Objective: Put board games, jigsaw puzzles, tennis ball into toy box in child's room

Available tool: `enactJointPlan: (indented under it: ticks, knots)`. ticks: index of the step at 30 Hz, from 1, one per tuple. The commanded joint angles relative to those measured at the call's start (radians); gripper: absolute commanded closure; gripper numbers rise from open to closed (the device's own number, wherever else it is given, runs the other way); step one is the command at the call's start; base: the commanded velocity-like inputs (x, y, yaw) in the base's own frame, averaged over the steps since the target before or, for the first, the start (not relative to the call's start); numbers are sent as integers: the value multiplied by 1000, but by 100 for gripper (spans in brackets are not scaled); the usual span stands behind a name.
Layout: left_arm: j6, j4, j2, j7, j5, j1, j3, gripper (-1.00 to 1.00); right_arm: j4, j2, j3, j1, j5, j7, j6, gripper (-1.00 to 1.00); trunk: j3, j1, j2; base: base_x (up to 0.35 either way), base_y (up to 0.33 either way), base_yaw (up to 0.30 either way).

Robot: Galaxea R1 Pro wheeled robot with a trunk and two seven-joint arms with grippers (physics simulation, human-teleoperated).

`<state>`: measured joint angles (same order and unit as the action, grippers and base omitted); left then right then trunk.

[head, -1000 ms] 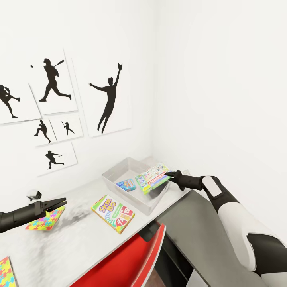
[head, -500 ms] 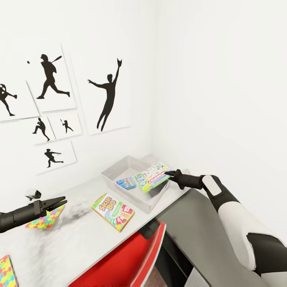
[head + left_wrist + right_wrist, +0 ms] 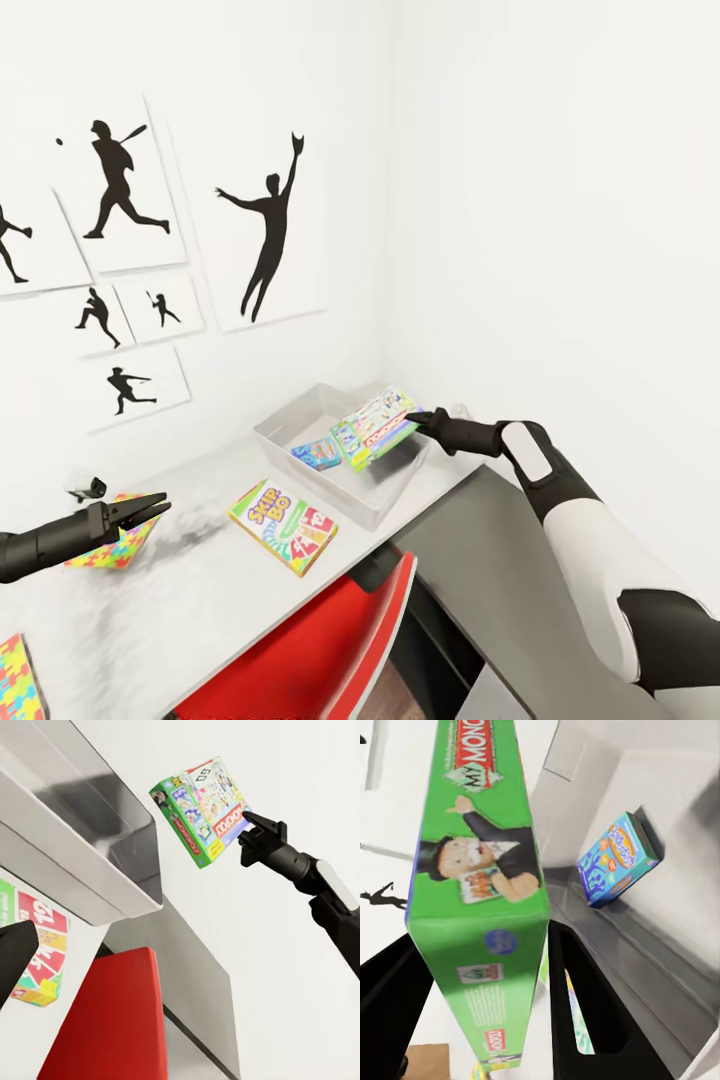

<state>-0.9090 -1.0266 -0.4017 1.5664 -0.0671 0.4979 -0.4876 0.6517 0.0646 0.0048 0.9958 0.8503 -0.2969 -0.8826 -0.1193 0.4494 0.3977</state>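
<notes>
My right gripper (image 3: 418,420) is shut on one edge of the white-and-green board game (image 3: 375,428), holding it tilted over the near right end of the toy box (image 3: 290,420). In the right wrist view its fingers (image 3: 585,1020) clamp this game (image 3: 480,870) above the small blue game (image 3: 615,859) in the tray. The Skip-Bo game (image 3: 283,513) lies on the table (image 3: 200,600). My left gripper (image 3: 150,507) hangs open over a jigsaw puzzle (image 3: 100,552); another puzzle (image 3: 15,680) lies at the near left. The tennis ball and the bed are out of view.
A red chair (image 3: 320,650) is tucked under the table's front edge. The lower dark-grey unit (image 3: 500,580) joins the table on the right. The toy box stands in the wall corner, under black silhouette pictures (image 3: 265,230).
The whole view has shifted slightly. My right gripper has carried the white-and-green game a little higher and further over the toy box. The left gripper has hardly moved.
</notes>
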Motion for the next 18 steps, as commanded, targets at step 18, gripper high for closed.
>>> enactJointPlan:
  ticks: [18]
  knots:
    - [-137, 18, -9, 4, 159, 333, 95, -100, 31, -5, 14, 0, -7, -2, -1, 100, -32, 1, 2, 0, 0, 0]
